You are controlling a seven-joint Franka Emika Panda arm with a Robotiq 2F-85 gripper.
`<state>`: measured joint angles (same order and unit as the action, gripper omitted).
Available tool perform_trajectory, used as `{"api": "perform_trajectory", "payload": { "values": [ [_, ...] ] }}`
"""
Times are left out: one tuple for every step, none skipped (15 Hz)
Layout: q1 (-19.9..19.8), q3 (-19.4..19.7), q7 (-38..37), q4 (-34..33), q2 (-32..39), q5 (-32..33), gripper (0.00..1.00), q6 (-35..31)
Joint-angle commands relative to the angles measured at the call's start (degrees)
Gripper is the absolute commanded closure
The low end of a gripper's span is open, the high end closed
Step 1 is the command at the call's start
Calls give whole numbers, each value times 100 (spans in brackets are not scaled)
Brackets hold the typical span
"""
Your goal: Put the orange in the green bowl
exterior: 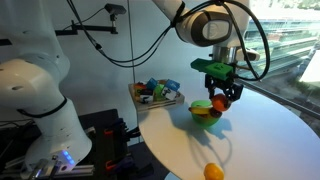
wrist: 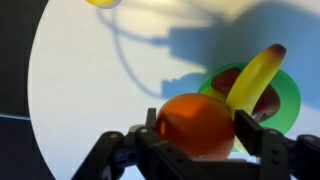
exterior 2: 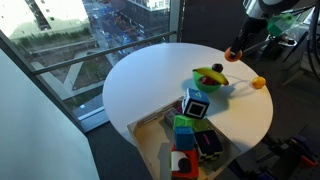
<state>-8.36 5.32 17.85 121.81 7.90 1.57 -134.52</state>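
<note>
My gripper (wrist: 196, 138) is shut on the orange (wrist: 195, 124), a deep reddish-orange round fruit, and holds it above the white table. In both exterior views the orange (exterior: 220, 103) (exterior 2: 232, 54) hangs in the gripper (exterior: 226, 97) (exterior 2: 236, 50), above and a little to one side of the green bowl (exterior: 207, 116) (exterior 2: 212, 86). In the wrist view the green bowl (wrist: 289, 101) lies just beyond the orange, at the right. The bowl holds a yellow banana (wrist: 254, 78) and a dark red item.
A paler yellow-orange fruit (exterior: 213, 171) (exterior 2: 259, 83) (wrist: 100, 3) lies apart on the round white table (exterior: 250, 145) (exterior 2: 150, 80). A pale tray of mixed coloured items (exterior: 157, 93) (exterior 2: 190, 140) stands at the table's edge. Windows lie behind.
</note>
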Motion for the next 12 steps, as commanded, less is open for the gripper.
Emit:
{"api": "perform_trajectory", "payload": {
  "values": [
    [150, -101, -182, 120, -279, -66, 47, 110],
    [206, -130, -238, 131, -284, -42, 47, 96],
    [254, -154, -273, 137, -279, -22, 47, 87],
    [305, -182, -319, 137, -243, 0, 47, 75],
    [356, -207, -381, 148, -208, 22, 47, 49],
    [399, -234, -413, 161, -186, 26, 47, 44],
    [443, -262, -457, 179, -165, 41, 47, 40],
    [489, -287, -504, 204, -144, 61, 47, 27],
    [530, -313, -516, 225, -126, 69, 47, 17],
    [567, -337, -554, 242, -106, 88, 47, 6],
    [596, -359, -564, 267, -89, 97, 47, -17],
    [627, -381, -582, 286, -56, 119, 47, -39]
  ]
}}
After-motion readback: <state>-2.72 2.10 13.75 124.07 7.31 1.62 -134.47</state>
